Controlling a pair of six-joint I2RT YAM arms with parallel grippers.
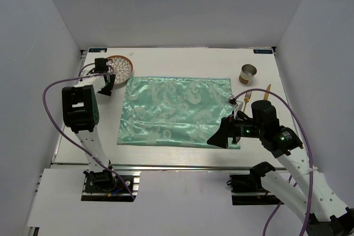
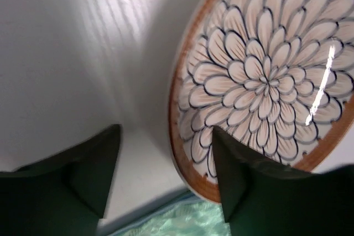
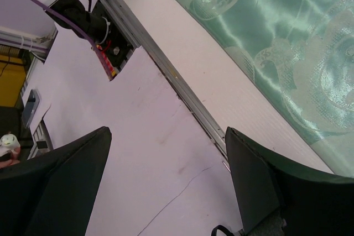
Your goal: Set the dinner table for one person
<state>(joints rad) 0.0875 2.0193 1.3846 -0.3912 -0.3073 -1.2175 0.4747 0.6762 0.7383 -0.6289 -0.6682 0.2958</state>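
The big white dinner table (image 1: pixel 182 59) fills the middle of the top view, and both arms stand at its 6 o'clock edge. A shiny green cloth (image 1: pixel 174 109) lies flat in the middle of it.

From the cloth, a round plate (image 1: pixel 123 67) with a flower pattern and a brown rim sits at 10 o'clock, right by the cloth's corner. The left pincer (image 1: pixel 108 84) is at the plate's 7 o'clock side. In the left wrist view this pincer (image 2: pixel 166 186) is open, with the plate's (image 2: pixel 265 75) rim between its two fingers. I cannot tell if a finger touches the plate.

A small metal cup (image 1: pixel 248 73) stands at 2 o'clock from the cloth. Near it, at its 6 o'clock, lie a gold fork (image 1: pixel 247 96) and another thin gold piece (image 1: pixel 267 91), partly hidden by the right arm.

The right pincer (image 1: pixel 218 136) is over the cloth's 5 o'clock corner. In the right wrist view it (image 3: pixel 166 192) is open and holds nothing, and the table's (image 3: pixel 221 70) metal edge runs below it
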